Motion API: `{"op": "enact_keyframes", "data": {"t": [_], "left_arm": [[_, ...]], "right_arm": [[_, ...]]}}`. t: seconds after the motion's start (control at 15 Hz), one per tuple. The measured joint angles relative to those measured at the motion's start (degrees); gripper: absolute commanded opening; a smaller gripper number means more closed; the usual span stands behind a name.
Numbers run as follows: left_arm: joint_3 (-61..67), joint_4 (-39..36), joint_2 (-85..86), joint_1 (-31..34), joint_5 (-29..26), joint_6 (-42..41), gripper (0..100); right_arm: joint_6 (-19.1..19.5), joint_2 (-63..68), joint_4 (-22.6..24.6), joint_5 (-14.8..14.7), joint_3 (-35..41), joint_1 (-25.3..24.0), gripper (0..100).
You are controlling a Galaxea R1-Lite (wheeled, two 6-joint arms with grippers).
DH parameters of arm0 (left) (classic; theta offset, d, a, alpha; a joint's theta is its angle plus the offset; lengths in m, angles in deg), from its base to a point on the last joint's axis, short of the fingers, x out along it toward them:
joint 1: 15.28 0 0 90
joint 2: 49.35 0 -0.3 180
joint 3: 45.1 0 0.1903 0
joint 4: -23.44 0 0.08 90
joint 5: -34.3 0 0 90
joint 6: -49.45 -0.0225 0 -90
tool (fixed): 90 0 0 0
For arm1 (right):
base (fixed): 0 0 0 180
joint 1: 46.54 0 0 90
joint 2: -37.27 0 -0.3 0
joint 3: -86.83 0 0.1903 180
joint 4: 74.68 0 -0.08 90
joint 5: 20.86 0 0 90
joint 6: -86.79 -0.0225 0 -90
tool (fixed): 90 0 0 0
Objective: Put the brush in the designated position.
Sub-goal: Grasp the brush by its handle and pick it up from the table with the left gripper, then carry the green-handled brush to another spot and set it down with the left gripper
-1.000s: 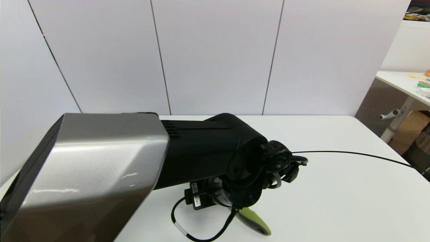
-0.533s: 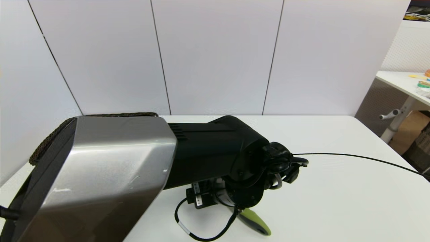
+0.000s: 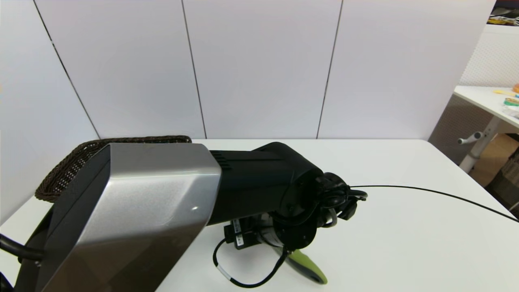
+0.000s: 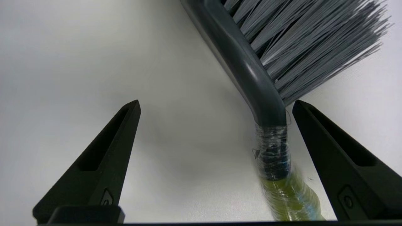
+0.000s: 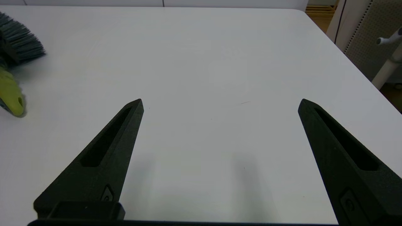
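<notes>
The brush (image 4: 251, 78) lies on the white table (image 3: 405, 243), with grey bristles (image 4: 301, 40), a dark head and an olive-green handle (image 4: 292, 197) taped at the neck. My left gripper (image 4: 216, 102) is open just above it. The brush's neck sits between the two fingers, close to one finger (image 4: 339, 163) and apart from the other. In the head view my left arm (image 3: 251, 190) hides most of the brush; only the green handle end (image 3: 306, 267) shows. My right gripper (image 5: 220, 100) hangs open over bare table, with the brush (image 5: 11, 91) far off to its side.
A dark woven basket (image 3: 69, 170) stands at the table's back left, partly behind my left arm. A thin black cable (image 3: 425, 190) runs from the left wrist across the table's right half. Another desk (image 3: 494, 101) stands beyond the right edge.
My left forearm has swung a little rightward and lower in the head view, uncovering the woven basket behind it. The brush handle has stayed where it was.
</notes>
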Motion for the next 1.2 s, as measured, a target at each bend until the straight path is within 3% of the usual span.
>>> {"op": "enact_keyframes", "data": {"t": [0.2, 0.27, 1.2], "left_arm": [[-0.05, -0.09, -0.22, 0.05, 0.04, 0.10, 100], [-0.05, -0.09, -0.24, 0.06, 0.06, 0.10, 0], [0.01, -0.07, -0.68, -0.05, -0.05, 0.90, 0]], "right_arm": [[0.00, 0.00, -0.01, 0.01, 0.00, 0.00, 100], [0.00, 0.00, -0.01, 0.01, 0.00, 0.00, 100], [0.00, 0.00, -0.01, 0.01, 0.00, 0.00, 100]]}}
